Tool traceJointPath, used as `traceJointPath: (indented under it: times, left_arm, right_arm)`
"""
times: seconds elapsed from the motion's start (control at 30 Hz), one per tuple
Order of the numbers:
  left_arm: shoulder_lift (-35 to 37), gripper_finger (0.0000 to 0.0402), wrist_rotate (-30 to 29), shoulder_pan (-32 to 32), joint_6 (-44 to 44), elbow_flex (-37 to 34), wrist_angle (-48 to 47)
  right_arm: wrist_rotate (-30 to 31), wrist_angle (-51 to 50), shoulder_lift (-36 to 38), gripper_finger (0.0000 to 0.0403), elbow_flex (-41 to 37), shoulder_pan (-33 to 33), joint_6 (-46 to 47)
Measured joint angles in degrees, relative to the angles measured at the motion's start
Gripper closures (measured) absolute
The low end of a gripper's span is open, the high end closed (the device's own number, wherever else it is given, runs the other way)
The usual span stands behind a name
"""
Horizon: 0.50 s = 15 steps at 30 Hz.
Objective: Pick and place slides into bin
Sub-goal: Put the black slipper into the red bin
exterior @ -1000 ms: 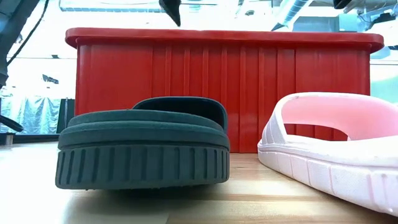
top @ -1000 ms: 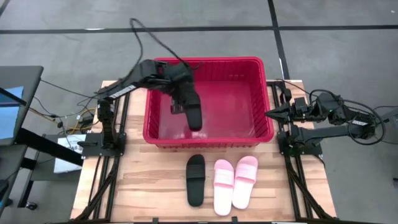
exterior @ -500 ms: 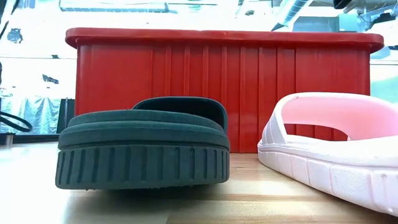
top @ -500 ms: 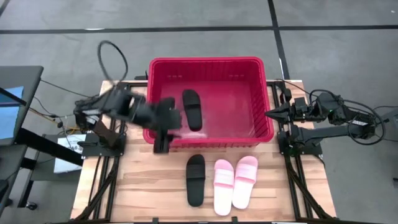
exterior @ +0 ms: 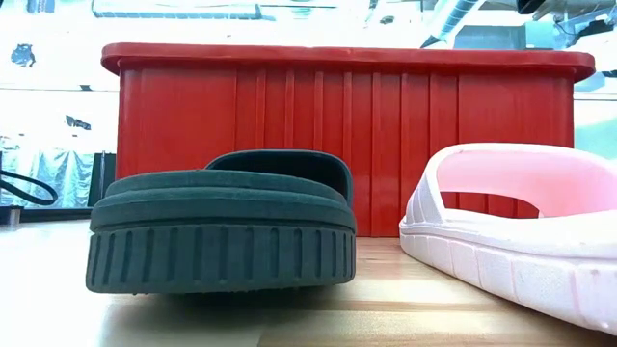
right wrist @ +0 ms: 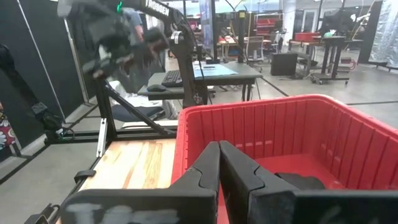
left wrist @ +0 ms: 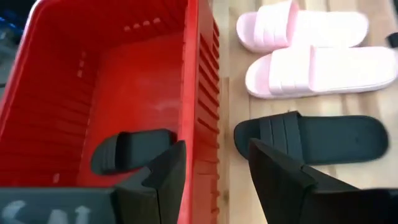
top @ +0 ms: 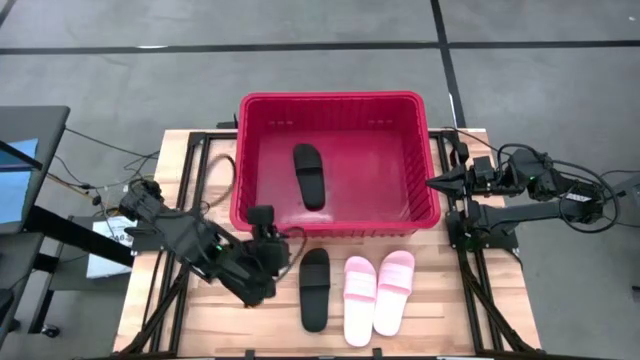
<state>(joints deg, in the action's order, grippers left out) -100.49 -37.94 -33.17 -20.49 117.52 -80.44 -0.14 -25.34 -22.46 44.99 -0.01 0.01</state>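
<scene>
One black slide (top: 308, 175) lies flat inside the red bin (top: 335, 101), toward its left half; the bin sits at the far edge of the desk (top: 220, 305). The other black slide (top: 315, 289) rests on the desk in front of the bin, near the front edge, with the pink pair (top: 379, 294) just beside it on the right (the two pink ones touching each other). The left tool (top: 262, 217) hangs high by the bin's front-left corner, its fingers (left wrist: 165, 180) apart and holding nothing; the right tool (top: 435, 182) waits at the bin's right wall, fingers (right wrist: 208, 167) pressed together.
</scene>
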Motion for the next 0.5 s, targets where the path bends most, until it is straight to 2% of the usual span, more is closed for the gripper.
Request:
traceJointPath:
  times: [0.23, 0.5]
  left_arm:
    - [0.0, 0.0237, -1.3, 1.5, -2.8, -13.3, 11.5]
    - [0.0, 0.0237, 7.6, 4.1, -4.5, -25.9, 29.6]
  right_arm:
    - [0.0, 0.0, 0.0, 0.0403, 0.0, 0.0, 0.0]
    - [0.0, 0.0, 0.0, 0.0403, 0.0, 0.0, 0.0]
